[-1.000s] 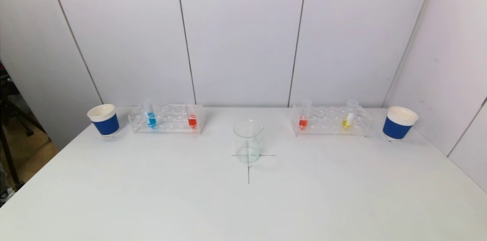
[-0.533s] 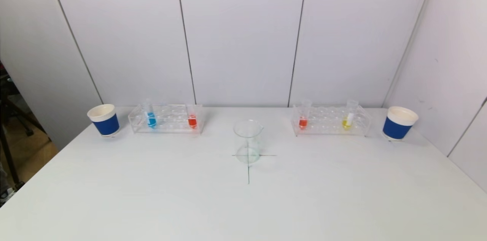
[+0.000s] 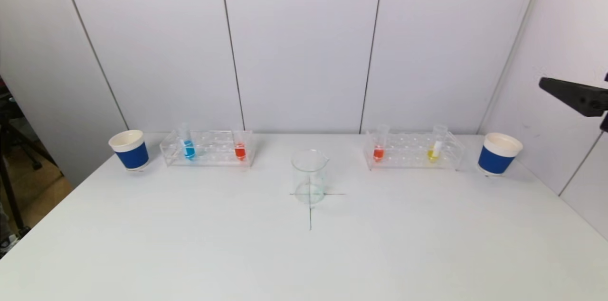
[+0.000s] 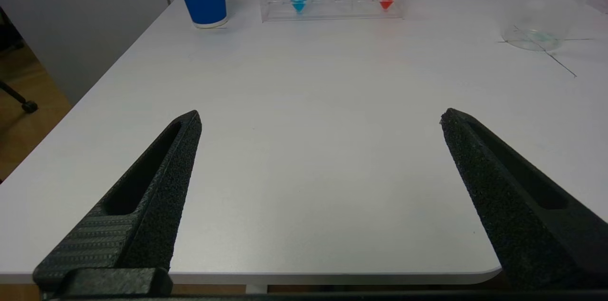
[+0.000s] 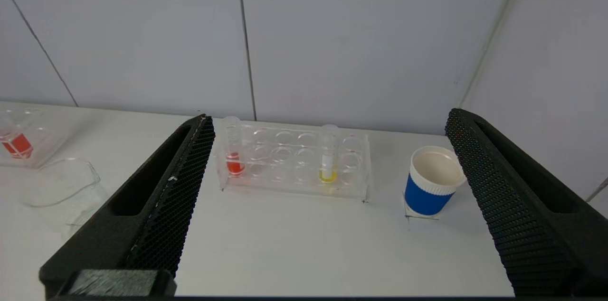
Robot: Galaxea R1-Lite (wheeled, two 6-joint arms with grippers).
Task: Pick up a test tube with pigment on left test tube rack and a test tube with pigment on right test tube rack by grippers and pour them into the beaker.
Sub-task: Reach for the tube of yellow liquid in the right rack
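Observation:
A clear empty beaker [image 3: 309,177] stands at the table's middle on a pen cross. The left rack [image 3: 209,155] holds a blue tube [image 3: 188,147] and a red tube [image 3: 240,149]. The right rack [image 3: 412,157] holds a red tube [image 3: 378,151] and a yellow tube [image 3: 434,150]. My right gripper [image 5: 328,117] is open and empty, high above the table's right side, facing the right rack [image 5: 292,180]. One of its fingers [image 3: 572,94] shows in the head view. My left gripper [image 4: 320,118] is open and empty, well above the table's near left edge, far from the left rack [image 4: 332,9].
A blue paper cup [image 3: 129,150] stands left of the left rack, and another [image 3: 498,154] stands right of the right rack. White wall panels rise close behind the racks and along the right side. The floor drops away past the table's left edge.
A finger of my right gripper has come into the head view at the right edge, high above the table. Tubes, racks, beaker and cups have not moved.

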